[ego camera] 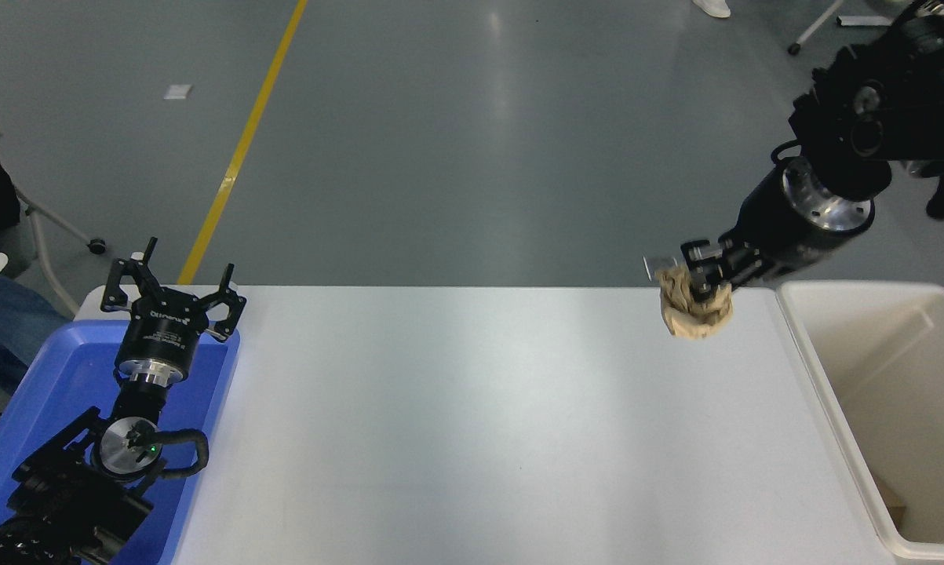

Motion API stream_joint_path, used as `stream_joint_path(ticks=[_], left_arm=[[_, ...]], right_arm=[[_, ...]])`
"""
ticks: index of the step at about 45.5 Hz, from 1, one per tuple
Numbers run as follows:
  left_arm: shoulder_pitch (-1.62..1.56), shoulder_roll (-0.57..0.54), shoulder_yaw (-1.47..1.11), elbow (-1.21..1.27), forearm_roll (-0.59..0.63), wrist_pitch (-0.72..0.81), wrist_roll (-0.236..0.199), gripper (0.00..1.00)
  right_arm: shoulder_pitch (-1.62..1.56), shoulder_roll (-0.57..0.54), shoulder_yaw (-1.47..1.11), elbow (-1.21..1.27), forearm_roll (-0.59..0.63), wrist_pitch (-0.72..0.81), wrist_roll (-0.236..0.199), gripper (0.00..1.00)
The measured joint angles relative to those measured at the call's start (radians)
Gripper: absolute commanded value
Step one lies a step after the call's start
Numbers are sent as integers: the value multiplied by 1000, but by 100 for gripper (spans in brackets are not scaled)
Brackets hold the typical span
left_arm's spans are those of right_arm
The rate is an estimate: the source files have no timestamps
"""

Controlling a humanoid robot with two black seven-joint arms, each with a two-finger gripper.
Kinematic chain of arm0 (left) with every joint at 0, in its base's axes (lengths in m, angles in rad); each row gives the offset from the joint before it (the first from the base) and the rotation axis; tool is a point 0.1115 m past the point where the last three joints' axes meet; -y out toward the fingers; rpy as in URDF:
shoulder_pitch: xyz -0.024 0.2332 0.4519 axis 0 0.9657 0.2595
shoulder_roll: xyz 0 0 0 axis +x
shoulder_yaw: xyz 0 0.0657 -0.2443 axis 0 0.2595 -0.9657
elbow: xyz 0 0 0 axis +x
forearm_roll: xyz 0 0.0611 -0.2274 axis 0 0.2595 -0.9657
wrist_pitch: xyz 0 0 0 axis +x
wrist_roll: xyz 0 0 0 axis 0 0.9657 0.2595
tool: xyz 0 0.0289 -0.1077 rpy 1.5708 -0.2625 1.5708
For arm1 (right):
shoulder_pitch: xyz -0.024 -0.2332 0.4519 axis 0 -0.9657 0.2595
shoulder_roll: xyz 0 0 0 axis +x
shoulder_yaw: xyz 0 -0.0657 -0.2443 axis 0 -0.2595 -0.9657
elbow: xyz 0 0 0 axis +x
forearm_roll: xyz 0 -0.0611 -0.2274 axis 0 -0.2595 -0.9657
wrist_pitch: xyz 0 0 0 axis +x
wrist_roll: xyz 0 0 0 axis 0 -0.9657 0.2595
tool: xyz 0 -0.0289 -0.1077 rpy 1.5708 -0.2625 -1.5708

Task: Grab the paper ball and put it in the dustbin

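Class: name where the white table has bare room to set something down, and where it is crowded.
Bare: the whole white table, between the blue tray and the dustbin. Crowded: the tray, under the parked left gripper.

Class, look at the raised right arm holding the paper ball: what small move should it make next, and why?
Probably carry it a little further right. The right gripper has its jaws shut on the paper ball, lifted clear of the table, but it hangs left of the dustbin rim, not yet over the opening.
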Motion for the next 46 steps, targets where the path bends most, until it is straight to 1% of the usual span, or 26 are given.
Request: stream_joint_path(ticks=[14, 18, 23, 29, 36, 41, 46], left_arm=[[0, 0, 0, 0, 0, 0, 0, 100], [0, 0, 1, 0, 0, 0, 0, 100], [0, 0, 1, 0, 0, 0, 0, 100], [0, 0, 1, 0, 0, -1, -1, 100], [0, 0, 1, 0, 0, 0, -1, 100], [0, 0, 1, 0, 0, 0, -1, 100], [0, 0, 1, 0, 0, 0, -1, 100]], right_arm=[[73, -33, -67, 21, -11, 37, -3, 0], [59, -74, -93, -1, -40, 39, -3, 0], [10, -156, -108, -60, -123, 41, -2, 0], [-104, -276, -90, -187, -227, 33, 0, 0], [-310, -391, -1, -363, -295, -9, 1, 0], [-494, -438, 78, -491, -322, -71, 3, 0], [-701, -453, 166, -623, -338, -162, 5, 0]])
